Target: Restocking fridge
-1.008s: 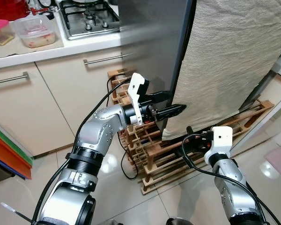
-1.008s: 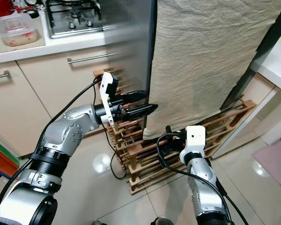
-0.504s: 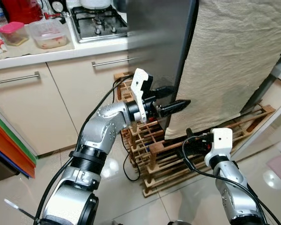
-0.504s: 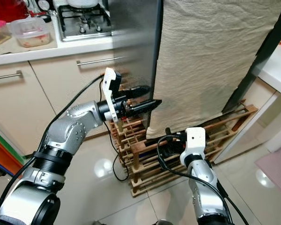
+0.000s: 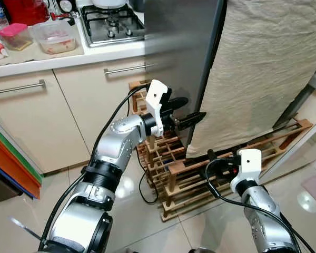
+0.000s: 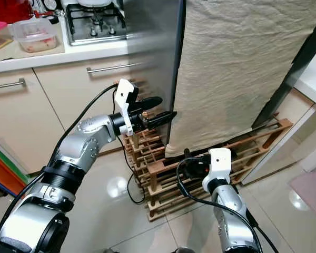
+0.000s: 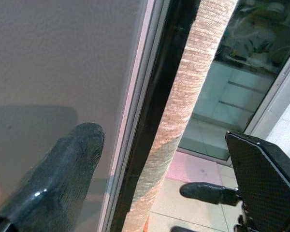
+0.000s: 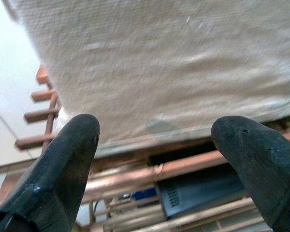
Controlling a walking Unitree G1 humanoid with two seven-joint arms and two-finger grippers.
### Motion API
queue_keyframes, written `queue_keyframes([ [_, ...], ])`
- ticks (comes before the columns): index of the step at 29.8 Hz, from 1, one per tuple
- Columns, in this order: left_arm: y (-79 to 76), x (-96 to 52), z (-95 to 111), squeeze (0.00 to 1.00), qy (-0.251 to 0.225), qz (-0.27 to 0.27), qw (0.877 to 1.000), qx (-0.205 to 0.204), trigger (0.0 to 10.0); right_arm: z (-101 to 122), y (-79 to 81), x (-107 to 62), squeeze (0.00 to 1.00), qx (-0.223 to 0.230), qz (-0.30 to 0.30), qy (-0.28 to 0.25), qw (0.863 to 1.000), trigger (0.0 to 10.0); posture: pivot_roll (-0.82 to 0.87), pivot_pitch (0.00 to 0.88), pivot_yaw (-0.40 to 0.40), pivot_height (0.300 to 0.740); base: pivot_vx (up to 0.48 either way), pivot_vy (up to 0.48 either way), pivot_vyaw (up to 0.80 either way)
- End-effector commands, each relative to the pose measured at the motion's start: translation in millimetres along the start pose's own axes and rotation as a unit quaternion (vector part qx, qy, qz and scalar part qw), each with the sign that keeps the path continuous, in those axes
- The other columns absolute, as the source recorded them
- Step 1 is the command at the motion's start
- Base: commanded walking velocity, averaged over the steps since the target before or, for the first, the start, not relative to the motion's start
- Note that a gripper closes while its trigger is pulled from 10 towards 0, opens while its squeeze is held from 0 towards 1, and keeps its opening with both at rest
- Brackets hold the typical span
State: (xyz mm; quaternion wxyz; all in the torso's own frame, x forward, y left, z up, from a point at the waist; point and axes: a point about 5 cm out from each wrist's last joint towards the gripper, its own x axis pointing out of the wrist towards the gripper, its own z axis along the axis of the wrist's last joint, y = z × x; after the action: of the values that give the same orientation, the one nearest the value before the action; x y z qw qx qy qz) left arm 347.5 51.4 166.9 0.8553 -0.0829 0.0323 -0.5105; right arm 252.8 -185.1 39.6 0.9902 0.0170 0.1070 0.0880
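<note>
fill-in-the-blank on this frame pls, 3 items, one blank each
1. The left gripper reaches toward the edge of the steel ____ door.
2. A beige ____ hangs over the appliance's front.
3. Under the right gripper stands a ____ rack of slats.
4. The right gripper's fingers are ____.

Missing words: fridge; cloth; wooden; open

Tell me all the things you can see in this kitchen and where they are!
Fridge: one, grey steel, behind the left gripper.
Cloth: one, beige, hanging over the fridge's front.
Wooden rack: one, brown, on the floor by the fridge's foot.
Gas hob: one, steel, on the counter.
Plastic boxes: two, one clear, one with a pink lid, on the counter.
Cabinet doors: two, cream, under the counter.
Left gripper: black fingers open, at the fridge door's edge.
Right gripper: black fingers open, low before the rack.
</note>
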Motion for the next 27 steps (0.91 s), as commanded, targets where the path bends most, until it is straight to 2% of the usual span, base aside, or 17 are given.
queue_keyframes([
  [1, 2.1, 2.5, 5, 0.0, -0.001, 0.006, 1.0, 0.014, 10.0, 2, -2.5, -3.5, 0.0, -0.001, 0.01, -0.008, 1.0, 10.0, -0.1, 0.018, 0.028, 0.74, 0.0, 0.0, 0.0],
  [6, 3.1, 4.0, 8, 0.0, -0.006, 0.006, 1.0, 0.017, 10.0, 0, -10.4, -11.0, 0.0, -0.001, 0.015, -0.009, 1.0, 10.0, -0.1, 0.019, 0.029, 0.74, 0.0, 0.0, 0.0],
  [12, 4.2, 3.5, 11, 0.0, -0.012, 0.004, 1.0, 0.019, 10.0, -10, -21.2, -27.9, 0.0, -0.026, 0.043, 0.002, 0.999, 10.0, -0.11, 0.026, 0.033, 0.74, 0.0, 0.0, 0.0],
  [15, 3.2, 5.0, 8, 0.0, -0.013, 0.001, 1.0, 0.009, 10.0, -30, -32.2, -27.0, 0.0, -0.019, 0.028, 0.025, 0.999, 10.0, -0.11, 0.026, 0.037, 0.74, 0.0, 0.0, 0.0],
  [17, 1.2, 6.5, 7, 0.0, -0.013, -0.001, 1.0, 0.008, 10.0, -35, -34.1, -25.2, 0.0, -0.016, 0.025, 0.031, 0.999, 10.0, -0.11, 0.025, 0.039, 0.74, 0.0, 0.0, 0.0],
  [23, -6.7, 9.4, 1, 0.0, -0.008, -0.017, 1.0, 0.003, 10.0, -41, -38.3, -22.2, 0.0, -0.009, 0.012, 0.041, 0.999, 10.0, -0.11, 0.021, 0.046, 0.74, 0.0, 0.0, 0.0],
  [27, -11.9, 9.6, -3, 0.0, -0.006, -0.027, 1.0, -0.002, 10.0, -37, -37.5, -24.5, 0.0, -0.01, 0.014, 0.026, 1.0, 10.0, -0.11, 0.019, 0.046, 0.74, 0.0, 0.0, 0.0],
])
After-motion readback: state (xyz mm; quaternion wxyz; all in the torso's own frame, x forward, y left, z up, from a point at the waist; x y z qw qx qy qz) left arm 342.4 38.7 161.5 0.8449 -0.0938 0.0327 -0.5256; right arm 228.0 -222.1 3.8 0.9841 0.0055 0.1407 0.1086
